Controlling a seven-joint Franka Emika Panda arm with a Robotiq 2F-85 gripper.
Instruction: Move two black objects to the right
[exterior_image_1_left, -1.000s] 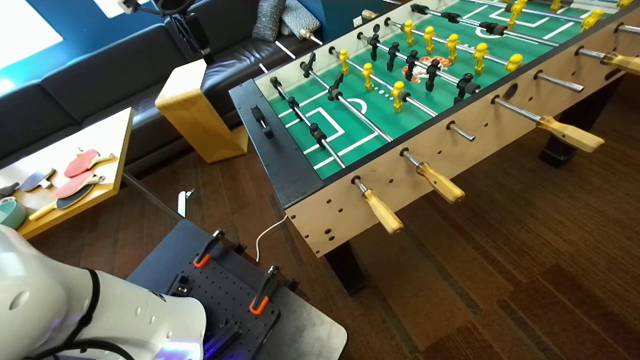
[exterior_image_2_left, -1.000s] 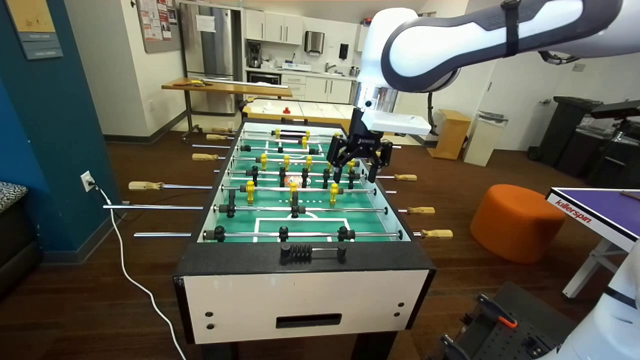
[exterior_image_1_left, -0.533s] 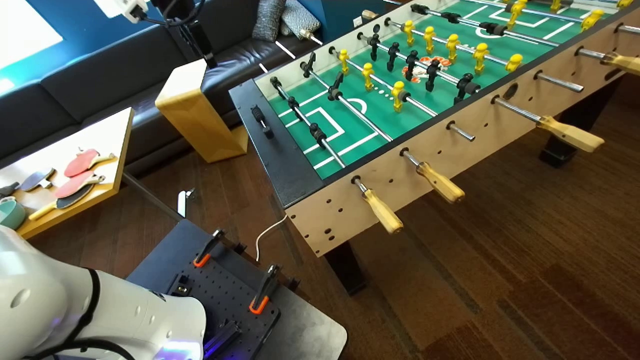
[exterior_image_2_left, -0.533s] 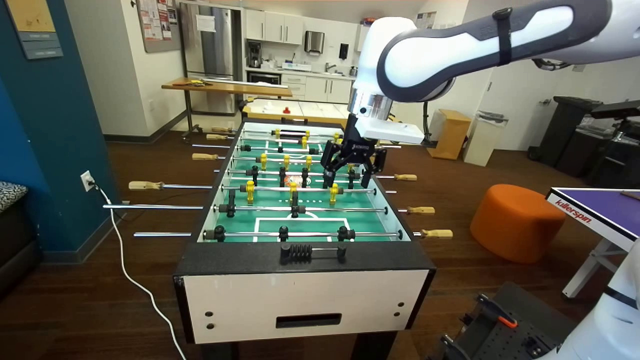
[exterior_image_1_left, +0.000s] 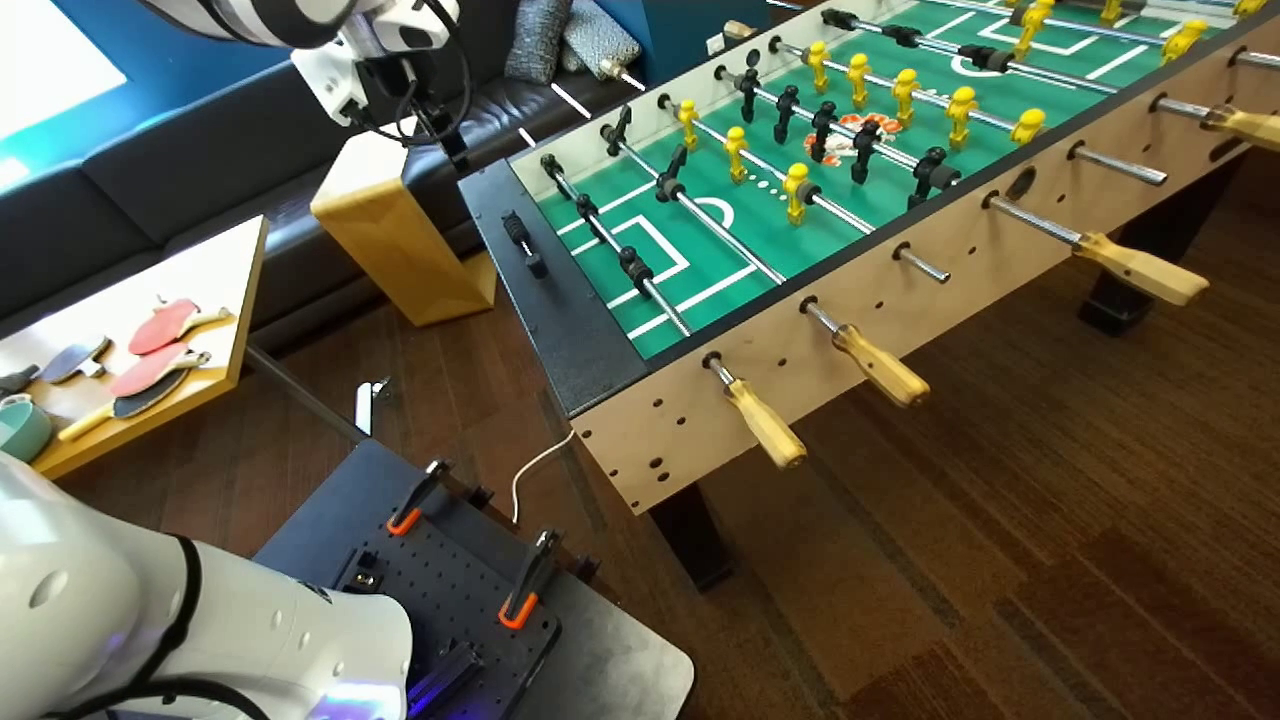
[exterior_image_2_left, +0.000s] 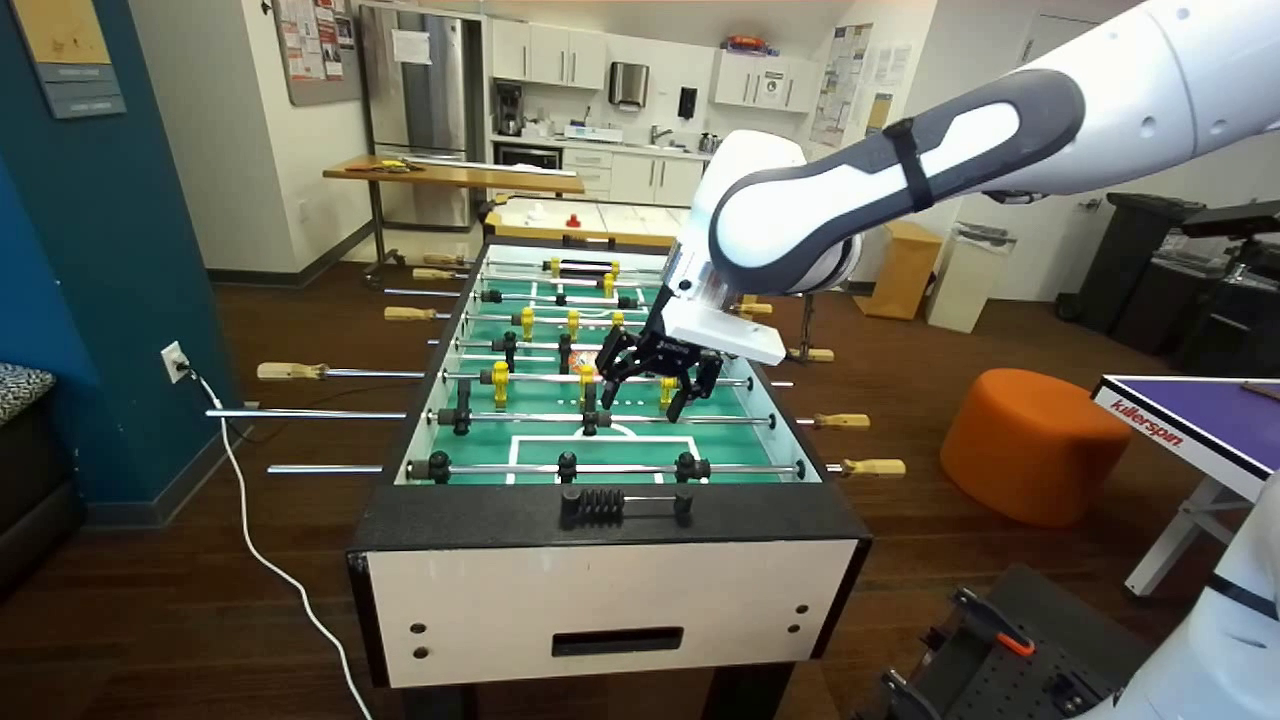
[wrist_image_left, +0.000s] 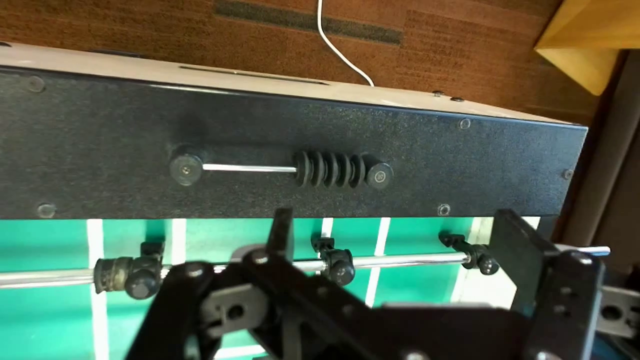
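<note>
The black objects appear to be several black scoring discs (wrist_image_left: 330, 170) on a thin metal rod fixed to the table's black end rail. In the wrist view they are bunched against the right-hand post, with bare rod to their left. In both exterior views the discs (exterior_image_1_left: 516, 228) sit on the near end rail, at the left end of the rod in this view (exterior_image_2_left: 601, 504). My gripper (wrist_image_left: 394, 222) is open and empty, its fingers wide apart. It also shows in both exterior views (exterior_image_2_left: 641, 405) (exterior_image_1_left: 440, 140), above the playing field and apart from the discs.
The foosball table (exterior_image_2_left: 610, 600) has metal rods across it with black and yellow players. The nearest rod (wrist_image_left: 410, 260) lies below my fingers in the wrist view. Wooden handles (exterior_image_1_left: 765, 425) stick out along its side. A wooden stand (exterior_image_1_left: 400, 240) and sofa (exterior_image_1_left: 230, 130) are nearby.
My arm and gripper have moved lower and toward the table's near end, leftward in one view and rightward in another. The gripper tilts more. The discs have not moved.
</note>
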